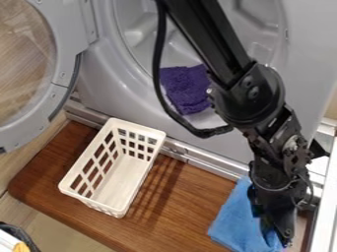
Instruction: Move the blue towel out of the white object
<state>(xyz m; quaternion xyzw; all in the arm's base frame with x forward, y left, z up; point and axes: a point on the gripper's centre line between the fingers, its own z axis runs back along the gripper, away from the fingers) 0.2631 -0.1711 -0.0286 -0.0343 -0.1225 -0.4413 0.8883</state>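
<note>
Wood board (181, 197); latticed basket (71, 178); blue towel (231, 219) at gripper (278, 237).

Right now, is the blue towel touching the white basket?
Apart. The camera view shows a broad stretch of brown wooden surface between the blue towel and the white basket.

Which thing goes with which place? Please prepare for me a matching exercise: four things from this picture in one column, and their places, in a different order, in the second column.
Things:
1. blue towel
2. purple towel
3. white plastic basket
4. round machine door

Places:
A. inside the round opening of the front-loading machine
B. swung open, at the left edge of the view
C. at the gripper, in the lower right of the view
D. on the brown wooden board, left of the centre

Right pairs: 1-C, 2-A, 3-D, 4-B
</note>
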